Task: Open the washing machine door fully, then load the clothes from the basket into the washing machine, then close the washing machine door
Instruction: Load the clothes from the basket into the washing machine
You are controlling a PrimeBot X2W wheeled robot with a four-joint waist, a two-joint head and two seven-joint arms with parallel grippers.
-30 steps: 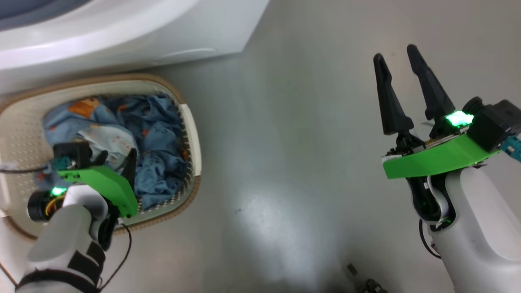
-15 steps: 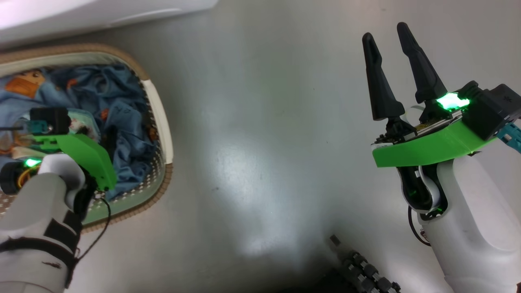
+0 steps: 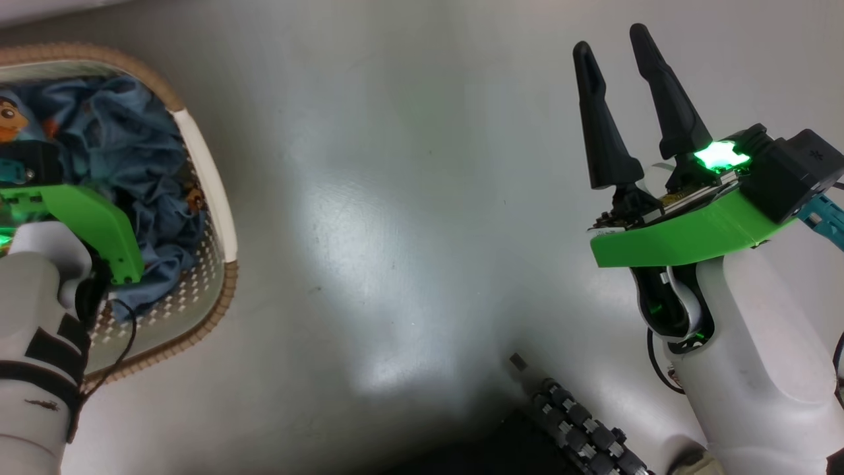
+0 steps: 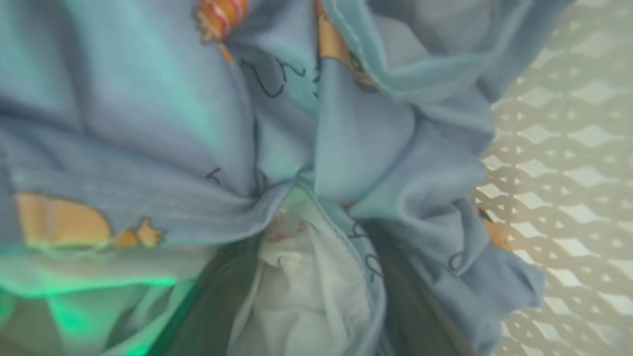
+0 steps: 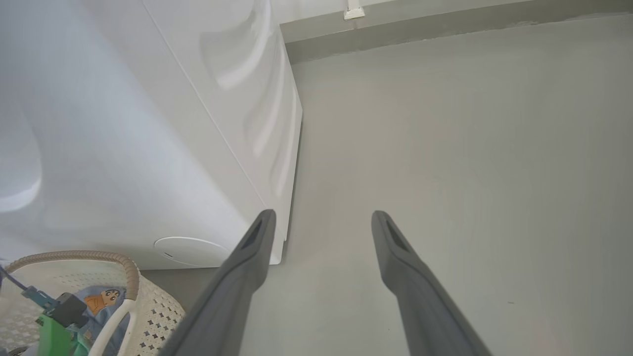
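Observation:
The basket [image 3: 221, 231] stands on the floor at the head view's left, full of the clothes [image 3: 125, 138], light blue with orange cartoon prints. My left arm's green mount [image 3: 86, 224] hangs over them, hiding the fingers. In the left wrist view my left gripper [image 4: 306, 237] is open and pushed down into the clothes [image 4: 148, 123], with a white cloth [image 4: 301, 291] between its dark fingers; the basket's wall [image 4: 568, 173] is to the right. My right gripper [image 3: 610, 41] is open and empty above bare floor. The washing machine [image 5: 148, 123] shows its white side; its door is out of view.
Grey floor [image 3: 395, 198] stretches between the basket and my right arm. A black ribbed part [image 3: 580, 429] juts in at the head view's bottom edge. In the right wrist view my right gripper [image 5: 322, 217] points past the machine's corner towards the wall's base [image 5: 445, 24].
The head camera has turned, so the basket has slid left and the machine has almost left the head view. My left gripper has sunk lower into the clothes. The right gripper stays open.

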